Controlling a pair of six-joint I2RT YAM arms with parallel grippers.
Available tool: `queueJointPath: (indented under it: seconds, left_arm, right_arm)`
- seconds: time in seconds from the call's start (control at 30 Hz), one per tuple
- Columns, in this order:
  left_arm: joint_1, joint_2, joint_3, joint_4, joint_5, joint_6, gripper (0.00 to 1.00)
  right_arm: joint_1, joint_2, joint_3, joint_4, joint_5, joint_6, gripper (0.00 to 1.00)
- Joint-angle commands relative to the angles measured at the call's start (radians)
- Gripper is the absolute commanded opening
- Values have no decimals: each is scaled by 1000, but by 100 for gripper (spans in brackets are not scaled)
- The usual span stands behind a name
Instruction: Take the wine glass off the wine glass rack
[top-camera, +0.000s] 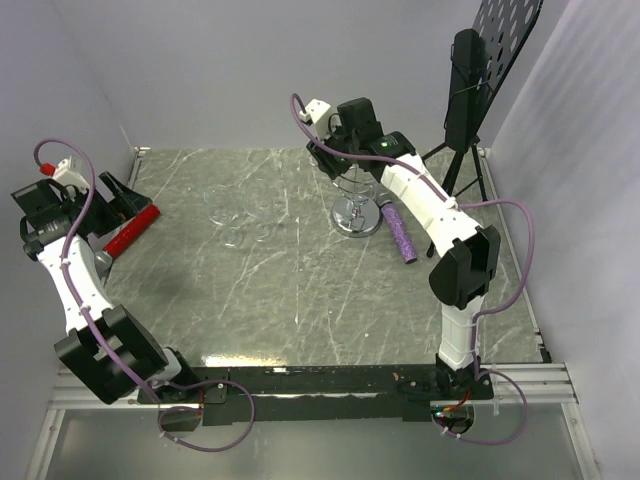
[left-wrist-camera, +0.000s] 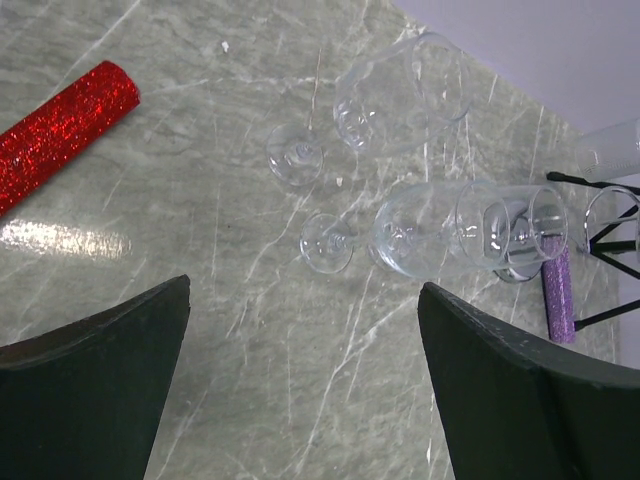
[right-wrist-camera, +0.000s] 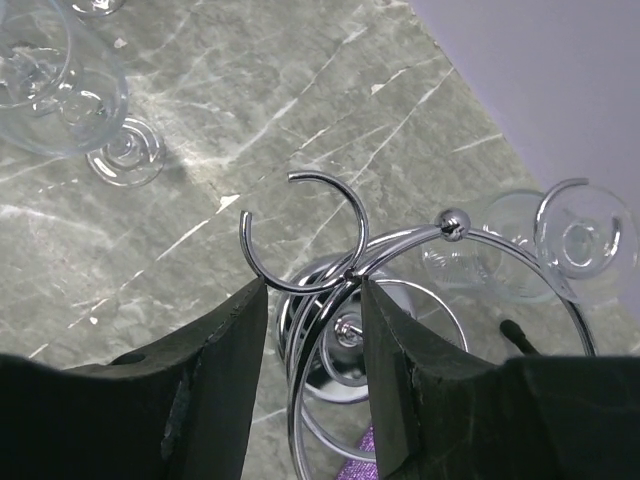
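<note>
The chrome wine glass rack (top-camera: 357, 213) stands on its shiny disc base right of the table's middle. My right gripper (top-camera: 340, 152) hovers over its top. In the right wrist view its fingers (right-wrist-camera: 240, 340) are slightly apart and straddle the rack's wire loops (right-wrist-camera: 320, 240) without clamping them. A clear wine glass (right-wrist-camera: 585, 240) appears to hang, foot up, at the rack's far side. My left gripper (top-camera: 118, 195) is at the far left, wide open and empty above the table (left-wrist-camera: 300, 400).
Two clear wine glasses (top-camera: 245, 207) stand upright on the table (left-wrist-camera: 440, 230). A red glitter tube (top-camera: 135, 230) lies by the left gripper. A purple glitter tube (top-camera: 398, 230) lies right of the rack. A black tripod stand (top-camera: 470, 90) is at the back right.
</note>
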Motion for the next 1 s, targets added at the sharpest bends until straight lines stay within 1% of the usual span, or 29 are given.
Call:
queueJointPath:
  seconds: [0.0, 0.17, 0.37, 0.4, 0.47, 0.53, 0.63, 0.77, 0.87, 0.97]
  left_arm:
    - [-7, -1, 31, 67, 21, -39, 100]
    - [-16, 3, 15, 102, 11, -72, 100]
    - [-39, -11, -2, 138, -16, -105, 100]
    - [-48, -17, -1, 141, -27, -108, 100]
    - [-71, -41, -15, 153, -56, -115, 100]
    - [-90, -69, -41, 182, -76, -134, 100]
    - [-111, -107, -88, 223, -94, -157, 100]
    - [-113, -156, -146, 265, -100, -169, 100]
    - [-117, -167, -156, 247, -105, -163, 100]
    - [-131, -175, -179, 260, -85, -195, 100]
  right_arm:
    - [-7, 7, 44, -51, 30, 20, 48]
    - [-8, -16, -2, -54, 35, 20, 47]
    - [-8, -40, -20, -71, 47, 9, 46]
    - [-8, -51, -28, -66, 52, 5, 47]
    - [-8, -78, -56, -44, 72, -5, 54]
    - [-8, -101, -80, -28, 87, -18, 56]
    - [-8, -108, -83, -52, 118, -57, 60]
    - [-13, -89, -47, -82, 161, -103, 64]
    - [-22, -53, 22, -129, 173, -115, 63]
    - [-30, -13, 99, -189, 176, -109, 62]
